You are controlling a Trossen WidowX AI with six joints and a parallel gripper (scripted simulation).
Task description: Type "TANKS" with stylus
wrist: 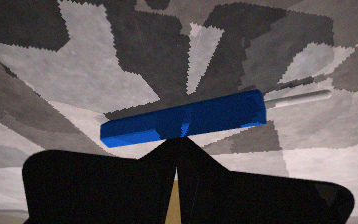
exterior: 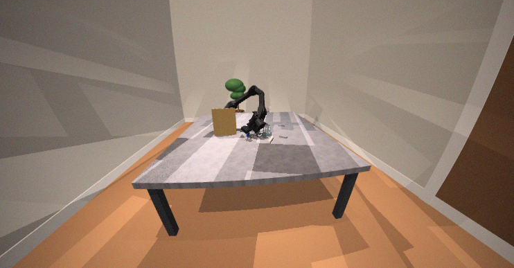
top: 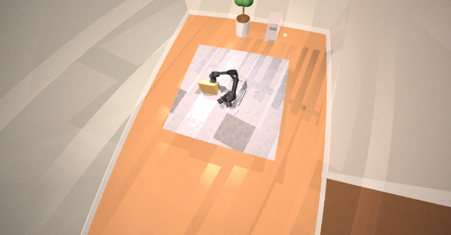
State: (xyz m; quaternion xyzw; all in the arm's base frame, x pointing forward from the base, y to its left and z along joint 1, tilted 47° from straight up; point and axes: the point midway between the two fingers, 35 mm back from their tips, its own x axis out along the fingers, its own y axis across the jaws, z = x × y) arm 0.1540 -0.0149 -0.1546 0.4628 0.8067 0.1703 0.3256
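The stylus (wrist: 221, 110) (exterior: 247, 134) has a thick blue body and a thin grey tip that points right in the wrist view. It appears to lie on the desk (top: 265, 138) (exterior: 287, 158), with a shadow close beside its tip. My gripper (wrist: 179, 141) is shut. Its fingertips meet at the near edge of the blue body, and the stylus runs crosswise just beyond them, with no part of it seen between them. The pale keyboard (top: 240, 96) (exterior: 267, 131) is right of the gripper in the top and exterior views, partly hidden by the arm. Its letters are too small to read.
A yellow block (top: 208, 87) (exterior: 224, 122) stands upright left of the gripper. A white stick (top: 235, 112) (exterior: 270, 140) and a small pale piece (top: 246, 110) (exterior: 282, 136) lie near the keyboard's front end. Another small piece (top: 256, 91) (exterior: 281, 125) lies right of the keyboard.
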